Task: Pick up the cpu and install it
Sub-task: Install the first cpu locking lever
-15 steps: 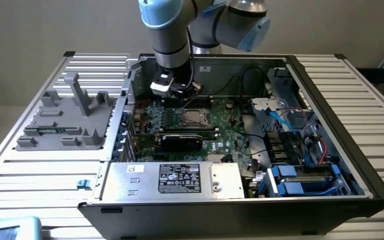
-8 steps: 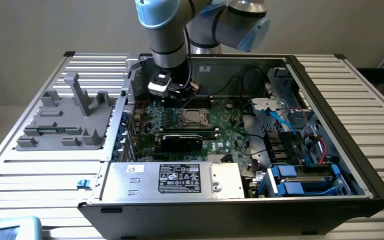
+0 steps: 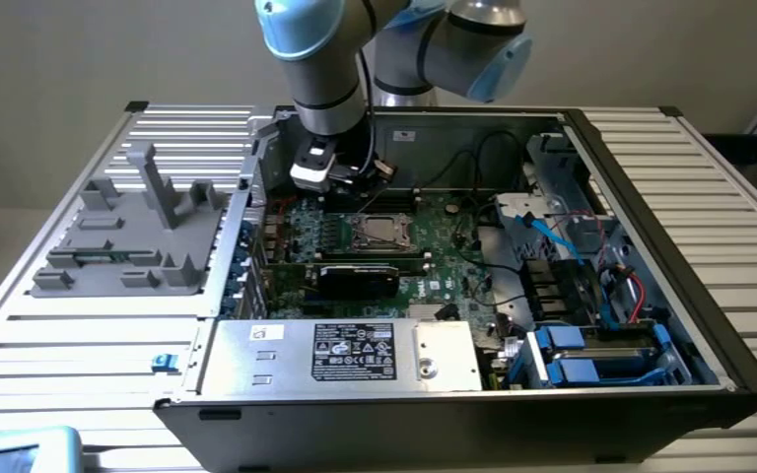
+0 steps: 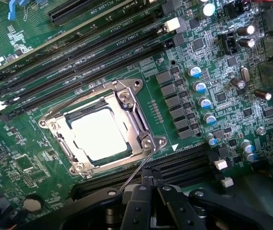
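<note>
A slatted metal table (image 3: 694, 197) is carrying an open computer case (image 3: 352, 424). At the exterior view's centre, the cpu (image 3: 378, 232) is lying in its socket (image 4: 137, 120), square and dull grey. The gripper (image 4: 151, 183) is hovering nearby, clenched.

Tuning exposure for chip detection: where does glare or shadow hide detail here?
Wrist view: glare bleaches the cpu in its socket to blank white; the gripper is near-black. Exterior view: soft, even light, and the cpu reads grey.
</note>
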`<state>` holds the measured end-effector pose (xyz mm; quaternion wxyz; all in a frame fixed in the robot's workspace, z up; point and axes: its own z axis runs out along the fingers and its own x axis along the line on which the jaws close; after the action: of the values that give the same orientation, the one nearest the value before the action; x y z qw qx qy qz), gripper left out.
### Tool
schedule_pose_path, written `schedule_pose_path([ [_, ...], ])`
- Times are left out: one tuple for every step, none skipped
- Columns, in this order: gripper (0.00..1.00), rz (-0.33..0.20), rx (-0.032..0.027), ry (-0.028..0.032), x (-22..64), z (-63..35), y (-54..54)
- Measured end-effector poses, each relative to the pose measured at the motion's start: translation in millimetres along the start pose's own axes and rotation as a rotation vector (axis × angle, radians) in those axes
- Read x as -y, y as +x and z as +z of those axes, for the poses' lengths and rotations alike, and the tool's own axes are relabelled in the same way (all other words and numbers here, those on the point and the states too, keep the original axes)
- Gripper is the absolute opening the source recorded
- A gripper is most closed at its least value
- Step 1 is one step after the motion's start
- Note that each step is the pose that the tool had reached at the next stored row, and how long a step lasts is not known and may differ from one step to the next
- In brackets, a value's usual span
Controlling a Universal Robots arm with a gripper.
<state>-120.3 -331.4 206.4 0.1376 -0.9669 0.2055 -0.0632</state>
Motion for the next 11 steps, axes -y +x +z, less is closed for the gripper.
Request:
schedule_pose_path([
  [0.11,0.000,0.0000,0.0000,0.0,0.0,0.0],
  [0.11,0.000,-0.0003,0.0010,-0.3,0.0,-0.2],
  [0.11,0.001,-0.0009,0.0023,-0.8,0.1,-0.9],
  [0.11,0.000,-0.0010,0.0028,-1.3,0.4,-1.5],
  [0.11,0.000,-0.0011,0.0031,-1.8,0.7,-2.2],
  [0.11,0.000,-0.0011,0.0036,-2.3,0.8,-2.4],
  [0.11,0.000,-0.0014,0.0051,-2.8,0.8,-3.0],
  [0.11,0.000,-0.0019,0.0080,-3.3,0.9,-3.3],
  [0.11,0.000,-0.0028,0.0104,-3.6,1.0,-3.5],
  [0.11,0.000,-0.0036,0.0120,-4.0,1.1,-3.5],
  [0.11,0.000,-0.0054,0.0135,-4.4,1.1,-3.4],
])
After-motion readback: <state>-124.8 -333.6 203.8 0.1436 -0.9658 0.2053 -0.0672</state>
